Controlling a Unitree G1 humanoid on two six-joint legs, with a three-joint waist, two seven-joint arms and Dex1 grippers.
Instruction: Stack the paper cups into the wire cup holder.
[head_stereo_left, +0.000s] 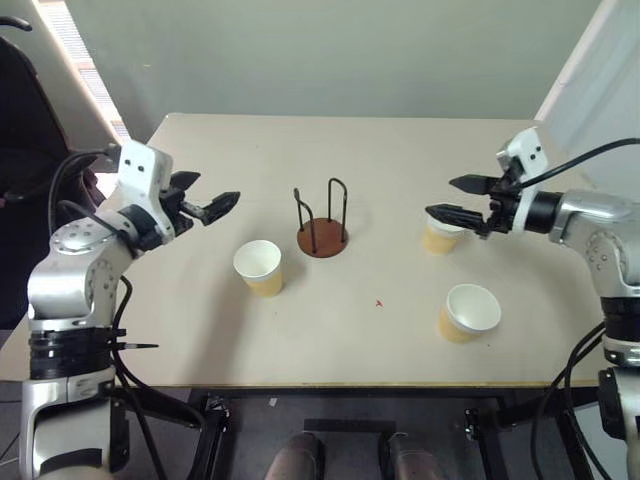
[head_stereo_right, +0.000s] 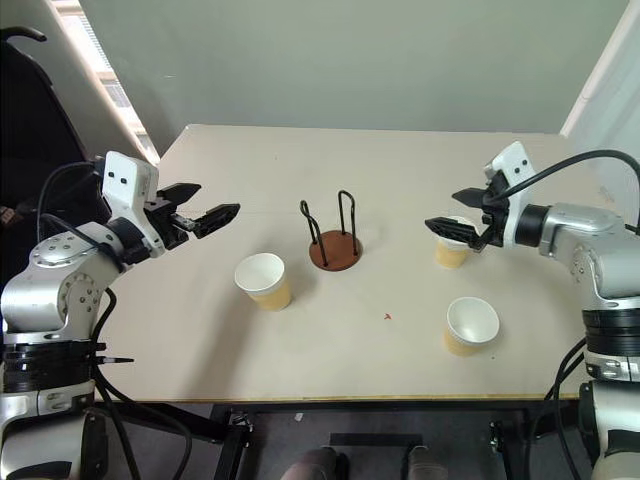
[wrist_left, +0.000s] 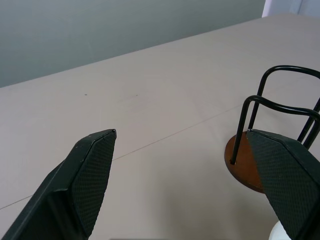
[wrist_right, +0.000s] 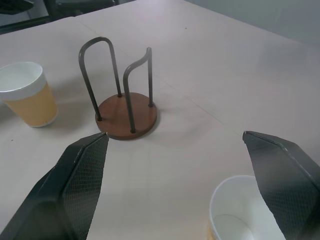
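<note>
The wire cup holder (head_stereo_left: 322, 240), a brown disc with two black wire loops, stands empty at the table's middle. One paper cup (head_stereo_left: 258, 266) stands upright just left of and in front of it. A second cup (head_stereo_left: 468, 311) stands at the front right. The third cup (head_stereo_left: 441, 238) stands further back on the right, partly hidden by my right gripper (head_stereo_left: 441, 197), which hovers open just above it without touching. The right wrist view shows this cup (wrist_right: 237, 215) below the open fingers and the holder (wrist_right: 127, 117) beyond. My left gripper (head_stereo_left: 217, 192) is open and empty, left of the holder, above the table.
The beige table (head_stereo_left: 350, 340) has bare room around the holder and along its back. Its front edge runs close below the front cups. A grey wall stands behind, and a dark chair (head_stereo_left: 20, 120) is off the left edge.
</note>
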